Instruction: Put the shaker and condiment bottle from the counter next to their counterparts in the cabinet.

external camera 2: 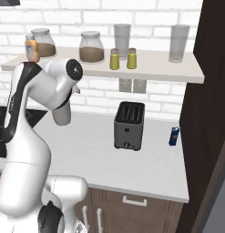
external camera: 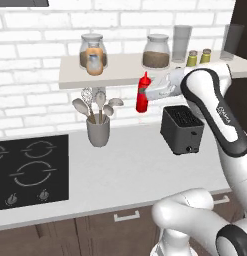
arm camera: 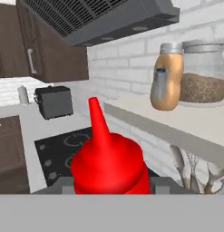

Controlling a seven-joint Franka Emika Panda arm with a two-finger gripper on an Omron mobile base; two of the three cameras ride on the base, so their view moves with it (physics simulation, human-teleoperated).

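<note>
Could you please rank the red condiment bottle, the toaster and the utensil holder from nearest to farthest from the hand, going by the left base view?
1. The condiment bottle, held in the hand just under the shelf.
2. The toaster, on the counter below and right of the hand.
3. The utensil holder, on the counter farther to the left.

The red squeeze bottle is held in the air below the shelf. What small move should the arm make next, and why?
Probably lift it a little higher. The end effector holds the red squeeze bottle upright, but its base hangs below the front edge of the shelf. The orange bottle, its counterpart, stands up on the shelf to the left. The bottle likely must clear the edge before it moves in beside it.
</note>
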